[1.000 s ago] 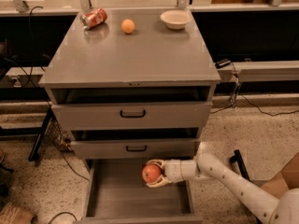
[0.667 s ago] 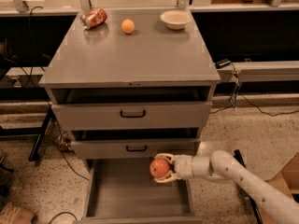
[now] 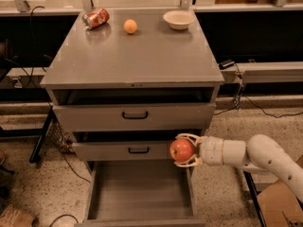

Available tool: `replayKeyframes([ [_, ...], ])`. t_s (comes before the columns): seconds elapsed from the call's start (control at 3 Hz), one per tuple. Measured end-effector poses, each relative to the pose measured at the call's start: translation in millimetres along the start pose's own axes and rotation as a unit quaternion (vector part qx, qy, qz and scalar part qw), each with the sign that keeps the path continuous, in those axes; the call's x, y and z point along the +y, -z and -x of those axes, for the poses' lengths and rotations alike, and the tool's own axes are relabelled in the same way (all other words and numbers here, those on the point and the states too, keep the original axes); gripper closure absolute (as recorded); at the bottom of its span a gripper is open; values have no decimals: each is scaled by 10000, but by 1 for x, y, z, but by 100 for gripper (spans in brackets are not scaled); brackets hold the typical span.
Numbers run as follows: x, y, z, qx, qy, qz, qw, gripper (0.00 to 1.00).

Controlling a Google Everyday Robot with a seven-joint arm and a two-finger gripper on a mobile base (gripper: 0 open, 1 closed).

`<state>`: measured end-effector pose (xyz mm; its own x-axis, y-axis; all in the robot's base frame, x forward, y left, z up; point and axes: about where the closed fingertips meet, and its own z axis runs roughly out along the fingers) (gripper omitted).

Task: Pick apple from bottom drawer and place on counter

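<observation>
Gripper: the gripper [image 3: 180, 150] hangs at the right front corner of the cabinet, level with the middle drawer [image 3: 128, 151]; the arm reaches in from the right.
Fingers: clamped on the apple [image 3: 182, 150] from above and below, so the fruit sits cupped and cannot roll out.
Apple: held in the air above the right edge of the bottom drawer [image 3: 139, 190].
Bottom drawer: pulled well out, which leaves room to lift straight up.
Counter: the counter [image 3: 137, 56] has a wide bare front; soda can [image 3: 95, 18], orange [image 3: 130, 26] and bowl [image 3: 178, 19] sit along the back.
Step, judged: pick done; next, clear the overhanging edge and set down.
</observation>
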<state>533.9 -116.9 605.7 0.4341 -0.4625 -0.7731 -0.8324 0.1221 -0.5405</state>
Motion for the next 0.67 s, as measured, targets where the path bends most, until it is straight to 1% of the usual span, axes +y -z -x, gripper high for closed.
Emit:
replayKeyframes([
  [0.33, 0, 0, 0, -1, 0, -1, 10000, 100],
  [0.67, -28, 21, 12, -133, 20, -95, 9999, 100],
])
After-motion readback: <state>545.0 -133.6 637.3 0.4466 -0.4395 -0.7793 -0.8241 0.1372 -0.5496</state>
